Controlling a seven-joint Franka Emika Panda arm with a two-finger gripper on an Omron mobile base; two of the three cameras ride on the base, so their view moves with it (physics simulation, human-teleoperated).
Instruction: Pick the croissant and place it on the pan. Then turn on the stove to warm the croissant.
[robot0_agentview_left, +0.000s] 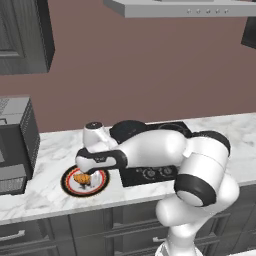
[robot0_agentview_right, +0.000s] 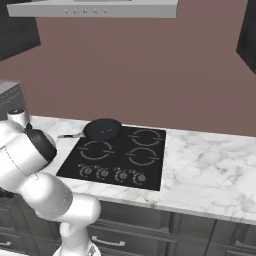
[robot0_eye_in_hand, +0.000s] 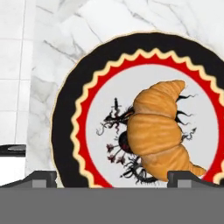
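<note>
The croissant (robot0_eye_in_hand: 161, 131) lies inside the plate (robot0_eye_in_hand: 70, 113), on its white centre, on the marble bench (robot0_agentview_left: 45, 197) left of the stove (robot0_agentview_right: 117, 155). The hand (robot0_eye_in_hand: 116, 178) hangs just above it, fingers spread wide, gripping nothing. The pan (robot0_agentview_right: 103, 129) sits on the stove's far left burner, with nothing in it.

Arm (robot0_agentview_left: 150, 150) hides none of the stove (robot0_agentview_left: 150, 172) and pan (robot0_agentview_left: 127, 130) in the right view

Ridged golden croissant (robot0_eye_in_hand: 159, 133), glossy patterned plate (robot0_eye_in_hand: 65, 131), veined white marble counter (robot0_agentview_left: 45, 200), matt black stove (robot0_agentview_right: 150, 155)
</note>
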